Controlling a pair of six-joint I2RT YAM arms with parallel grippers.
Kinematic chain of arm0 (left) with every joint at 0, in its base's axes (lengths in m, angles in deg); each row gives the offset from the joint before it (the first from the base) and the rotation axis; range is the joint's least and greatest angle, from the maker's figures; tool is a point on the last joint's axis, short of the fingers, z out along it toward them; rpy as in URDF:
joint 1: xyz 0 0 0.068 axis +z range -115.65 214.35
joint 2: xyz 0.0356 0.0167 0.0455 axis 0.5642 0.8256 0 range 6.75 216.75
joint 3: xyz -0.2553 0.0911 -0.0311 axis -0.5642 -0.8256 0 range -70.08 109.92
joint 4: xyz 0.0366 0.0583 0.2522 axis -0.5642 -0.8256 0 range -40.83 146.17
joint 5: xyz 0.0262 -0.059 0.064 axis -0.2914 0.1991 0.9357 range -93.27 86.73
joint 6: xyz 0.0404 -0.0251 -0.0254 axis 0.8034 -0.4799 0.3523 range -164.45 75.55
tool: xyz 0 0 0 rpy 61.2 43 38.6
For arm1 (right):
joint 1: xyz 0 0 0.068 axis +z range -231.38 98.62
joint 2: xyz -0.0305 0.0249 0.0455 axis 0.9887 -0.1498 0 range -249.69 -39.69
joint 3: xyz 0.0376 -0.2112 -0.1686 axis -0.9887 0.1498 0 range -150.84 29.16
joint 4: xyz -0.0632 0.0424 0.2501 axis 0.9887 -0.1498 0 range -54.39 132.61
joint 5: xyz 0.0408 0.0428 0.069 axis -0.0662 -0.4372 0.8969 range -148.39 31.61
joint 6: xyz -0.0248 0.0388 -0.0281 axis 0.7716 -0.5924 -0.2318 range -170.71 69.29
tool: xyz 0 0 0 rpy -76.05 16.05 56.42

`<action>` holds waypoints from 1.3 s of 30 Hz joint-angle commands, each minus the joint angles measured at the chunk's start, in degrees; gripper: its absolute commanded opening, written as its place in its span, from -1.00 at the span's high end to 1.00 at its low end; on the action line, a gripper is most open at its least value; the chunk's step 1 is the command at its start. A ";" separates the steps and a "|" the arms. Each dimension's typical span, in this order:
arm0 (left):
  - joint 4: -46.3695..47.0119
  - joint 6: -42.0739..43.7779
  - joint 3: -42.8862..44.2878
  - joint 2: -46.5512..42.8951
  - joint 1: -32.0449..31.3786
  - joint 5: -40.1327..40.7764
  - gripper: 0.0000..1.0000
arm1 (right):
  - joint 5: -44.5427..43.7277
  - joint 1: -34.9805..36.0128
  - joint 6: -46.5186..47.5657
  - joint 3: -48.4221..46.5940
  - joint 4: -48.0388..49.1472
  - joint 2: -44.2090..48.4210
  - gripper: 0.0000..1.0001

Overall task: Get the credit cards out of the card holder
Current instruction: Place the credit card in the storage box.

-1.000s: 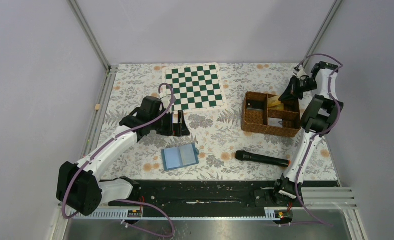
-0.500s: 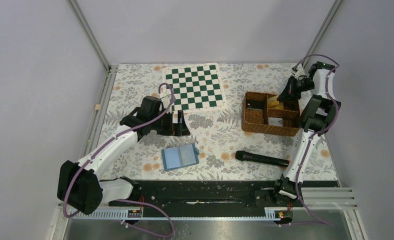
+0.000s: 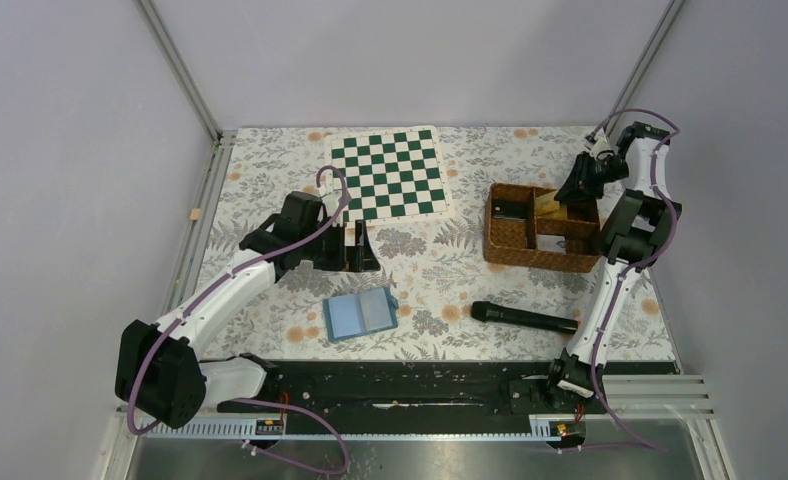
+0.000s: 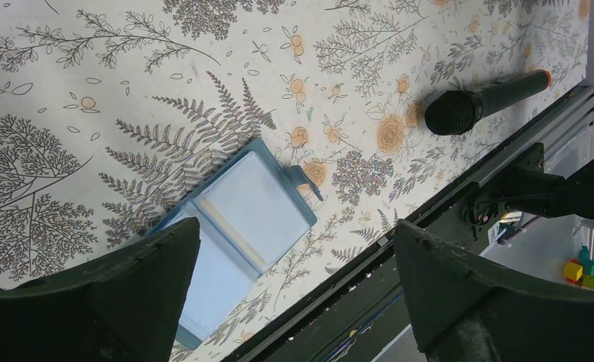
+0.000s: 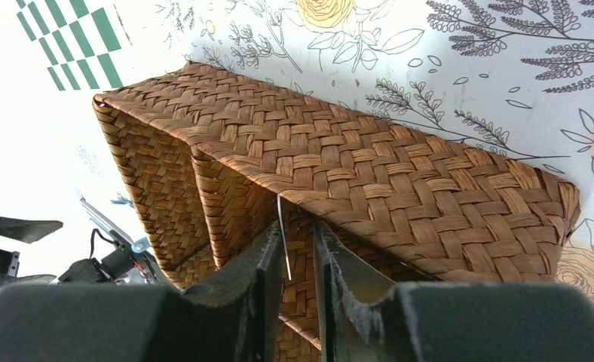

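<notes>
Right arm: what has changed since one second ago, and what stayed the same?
The right claw shifted slightly left over the wicker basket and its jaws parted, apparently letting go of a tan credit card inside it. The left claw, open, the card holder, the microphone and the chess board stayed as they were.

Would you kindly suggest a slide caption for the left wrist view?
Open left tool framing the unfolded blue card holder, a black microphone nearby on the floral cloth.

White links (image 3: 220,292), black joints (image 3: 157,378), looping purple cables (image 3: 332,170); black base rail (image 3: 400,385).
</notes>
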 commanded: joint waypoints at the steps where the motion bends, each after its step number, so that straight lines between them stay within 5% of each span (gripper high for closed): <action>1: 2.55 -0.22 0.13 -0.34 0.34 -1.46 -0.98 | -2.17 0.49 -1.64 -1.50 0.01 2.67 0.41; 10: 2.64 -0.26 0.08 -0.40 0.34 -1.63 -0.98 | -2.02 0.49 -1.90 0.61 1.15 4.27 0.51; 20: 2.65 -0.30 0.08 -0.10 0.34 -1.65 -0.98 | -5.53 0.47 -3.38 0.88 1.18 5.03 0.33; 39: 2.58 -0.43 0.08 -0.21 0.52 -1.83 -0.98 | -7.65 1.12 -5.73 3.07 1.24 9.10 0.28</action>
